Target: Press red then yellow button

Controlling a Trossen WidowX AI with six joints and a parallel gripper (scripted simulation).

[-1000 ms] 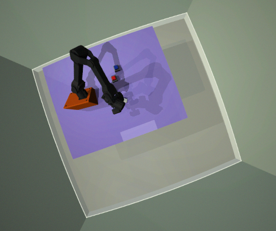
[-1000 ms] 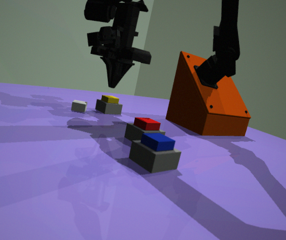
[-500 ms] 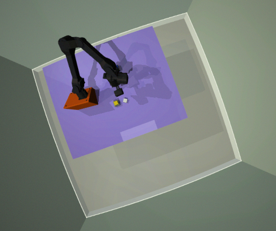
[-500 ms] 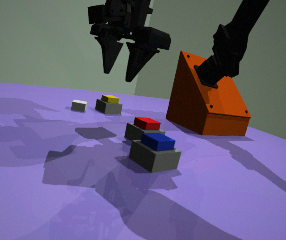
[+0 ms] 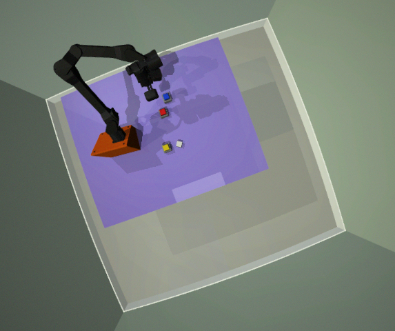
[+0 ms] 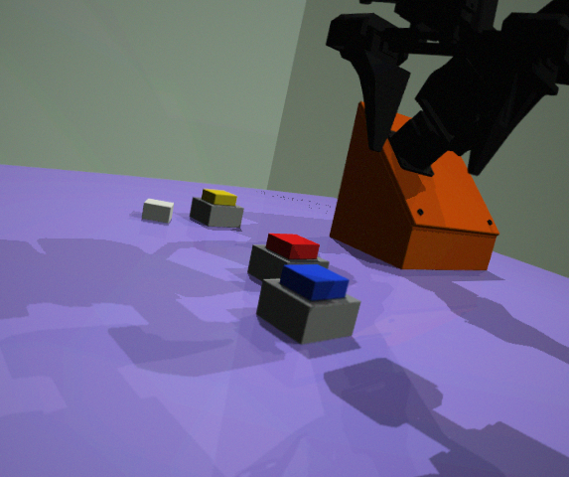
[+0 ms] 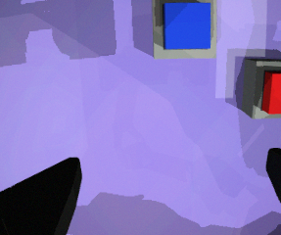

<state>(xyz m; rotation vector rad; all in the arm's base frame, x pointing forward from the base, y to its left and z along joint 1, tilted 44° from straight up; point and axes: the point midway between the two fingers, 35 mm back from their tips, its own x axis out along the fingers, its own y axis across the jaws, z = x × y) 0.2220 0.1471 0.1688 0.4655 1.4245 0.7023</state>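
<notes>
A red button (image 5: 162, 112) on a grey base sits near the middle of a purple mat (image 5: 204, 142), with a blue button (image 5: 166, 96) just beyond it. A yellow button (image 5: 166, 147) stands apart on the red one's other side, beside a small white block (image 5: 179, 143). The black gripper (image 6: 428, 148) hangs in the air near the blue button, fingers spread wide and holding nothing. The arm rises from an orange base (image 5: 117, 144).

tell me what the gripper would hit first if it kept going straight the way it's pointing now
Most likely the bare purple mat. The open gripper points down at it, with the blue button and red button off ahead and to the side, though depth is hard to judge.
</notes>
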